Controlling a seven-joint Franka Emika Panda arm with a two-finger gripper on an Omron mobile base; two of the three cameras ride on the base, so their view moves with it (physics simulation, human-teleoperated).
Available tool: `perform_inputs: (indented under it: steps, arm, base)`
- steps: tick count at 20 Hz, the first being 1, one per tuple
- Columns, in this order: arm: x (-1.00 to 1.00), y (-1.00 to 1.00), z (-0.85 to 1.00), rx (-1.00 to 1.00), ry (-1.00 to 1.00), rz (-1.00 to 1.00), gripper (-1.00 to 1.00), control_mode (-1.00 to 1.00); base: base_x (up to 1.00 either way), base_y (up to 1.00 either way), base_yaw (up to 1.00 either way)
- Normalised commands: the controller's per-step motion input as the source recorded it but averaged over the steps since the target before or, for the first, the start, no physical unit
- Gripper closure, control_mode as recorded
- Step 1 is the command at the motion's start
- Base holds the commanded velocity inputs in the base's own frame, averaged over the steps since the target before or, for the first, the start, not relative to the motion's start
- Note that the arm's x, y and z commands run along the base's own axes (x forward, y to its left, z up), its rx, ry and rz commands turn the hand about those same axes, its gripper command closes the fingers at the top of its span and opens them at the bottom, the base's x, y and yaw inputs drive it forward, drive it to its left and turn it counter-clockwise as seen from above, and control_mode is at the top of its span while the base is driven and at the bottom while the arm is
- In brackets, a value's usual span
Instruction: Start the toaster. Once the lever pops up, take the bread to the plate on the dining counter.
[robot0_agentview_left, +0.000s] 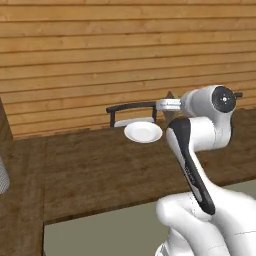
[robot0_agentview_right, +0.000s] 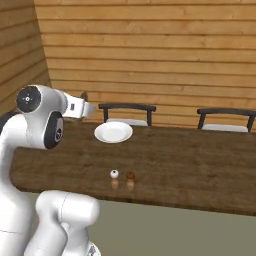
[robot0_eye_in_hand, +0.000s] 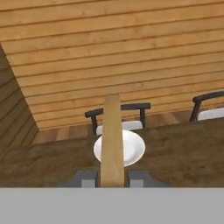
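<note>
The bread (robot0_eye_in_hand: 112, 140) is clamped edge-on between the fingers (robot0_eye_in_hand: 85, 178), seen in the hand view as a tall tan strip rising from between them, so the fingers are closed on the slice. In that view the strip crosses the white plate (robot0_eye_in_hand: 133, 148), which lies on the dark wood worktop (robot0_eye_in_hand: 183, 153). From the left base view the gripper (robot0_agentview_left: 169, 100) is held level above the worktop, just to the right of the plate (robot0_agentview_left: 143, 132). Two dark chairs (robot0_agentview_right: 127, 110) stand along the far side against the plank wall (robot0_agentview_right: 150, 50). Two small shakers (robot0_agentview_right: 114, 174), one white and one brown, stand side by side on the worktop (robot0_agentview_right: 190, 165), nearer the robot than the plate (robot0_agentview_right: 113, 132).
</note>
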Motion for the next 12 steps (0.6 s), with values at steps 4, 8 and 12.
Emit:
perform_inputs:
  steps: [4,8,12]
  arm:
    - [0.97,-0.28,-0.1,0.0,0.26,0.62,1.0,-1.0]
    - [0.91,-0.33,-0.34,0.0,0.3,0.61,1.0,-1.0]
    - [0.99,-0.33,-0.65,0.07,0.34,0.52,1.0,-1.0]
  base:
    - [0.0,0.0,0.0]
    - [0.0,0.0,0.0]
    - [0.0,0.0,0.0]
